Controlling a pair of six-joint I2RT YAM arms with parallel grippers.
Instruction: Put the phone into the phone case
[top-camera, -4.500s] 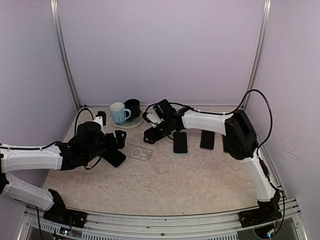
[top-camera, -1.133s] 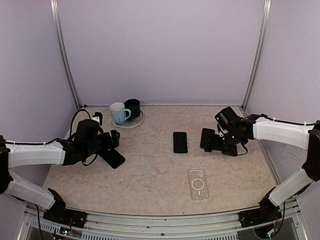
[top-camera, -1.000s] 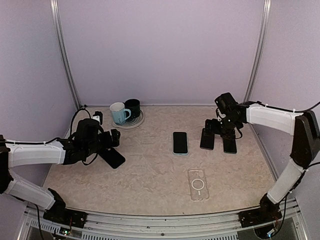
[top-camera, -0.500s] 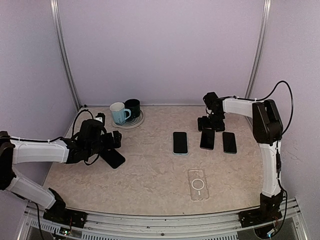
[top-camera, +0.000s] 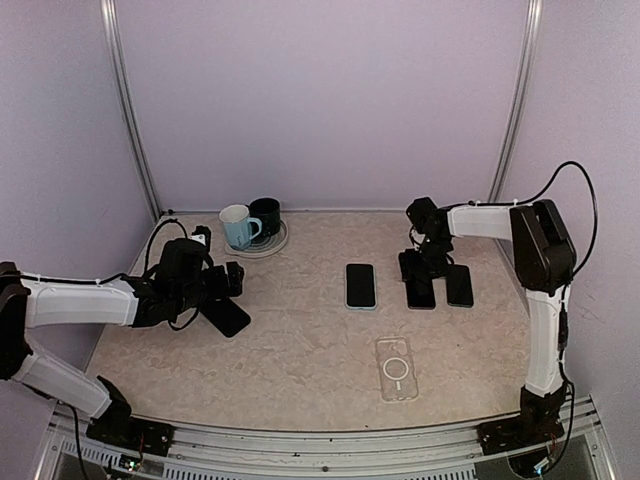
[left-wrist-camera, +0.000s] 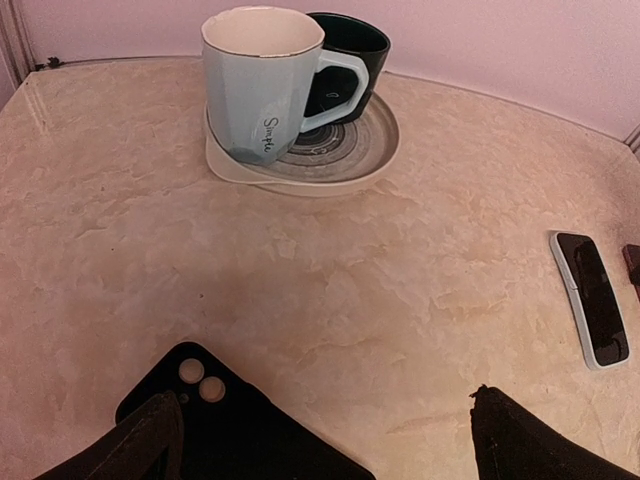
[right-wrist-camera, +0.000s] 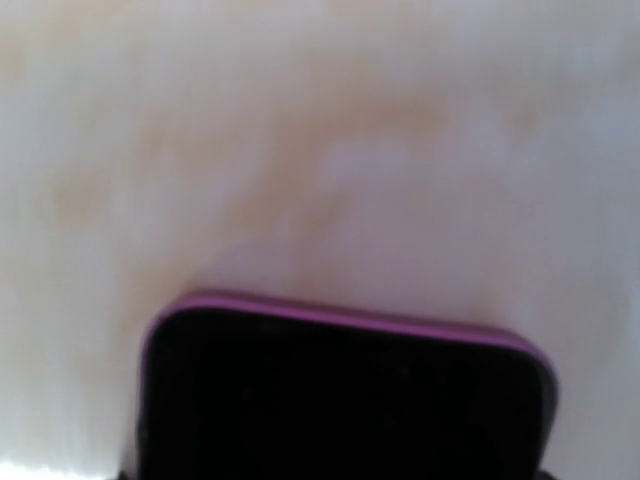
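The right gripper points down at the far end of the middle of three phones, a dark slab phone with a purple rim. The right wrist view shows that phone's rounded end, blurred, with pale tabletop beyond. No fingers show there, and from above the tool reads as one dark mass, so whether it is spread or gripping cannot be told. Half a second earlier it stood farther back, past the phones' far ends; it has since come forward and down to the middle phone. The right arm reaches in from the right side, elbow raised.

Just beside this phone, to its right, lies a second black phone. Apart to its left lies a black-screened phone with a pale rim. The transparent phone case with a printed ring lies flat nearer the arm bases, well apart from all three phones, with nothing in it. It lies where it did a second ago; in the earliest frame it lay at the left, by the left gripper.

The left gripper, fingers spread wide and holding nothing, hovers over a black phone case with camera cut-outs, as before. Beyond stand a pale blue faceted mug and a dark mug on a cream round plate.
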